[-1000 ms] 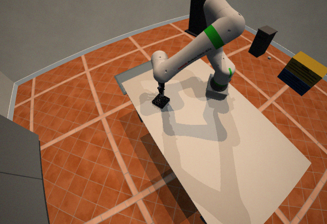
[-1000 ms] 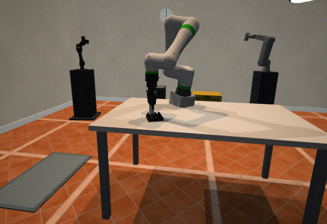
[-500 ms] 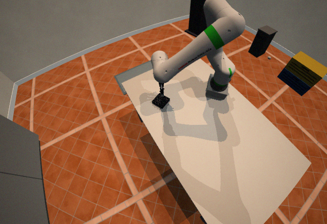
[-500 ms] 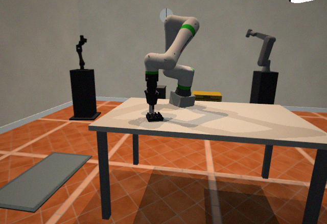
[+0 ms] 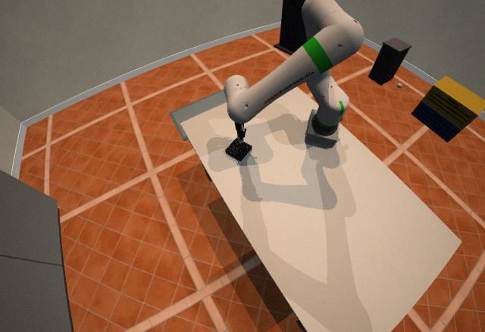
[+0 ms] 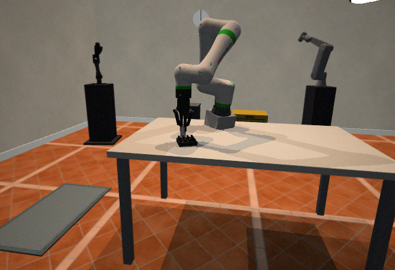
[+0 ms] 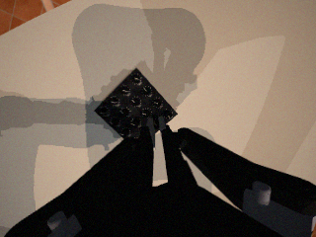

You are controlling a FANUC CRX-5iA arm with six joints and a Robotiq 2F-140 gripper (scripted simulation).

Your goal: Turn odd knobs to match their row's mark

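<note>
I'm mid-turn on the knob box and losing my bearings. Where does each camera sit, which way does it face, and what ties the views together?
Top: high above the floor, looking down at the table; shows the whole arm over the knob box.
Exterior: standing height off the table's long side, facing the wall; shows the arm from base to claw.
Wrist: on the arm's wrist, looking down along the fingers; of the arm, only the claw shows, closed on a knob near the box's edge.
Shared: all three show the claw tips on the knob box.
</note>
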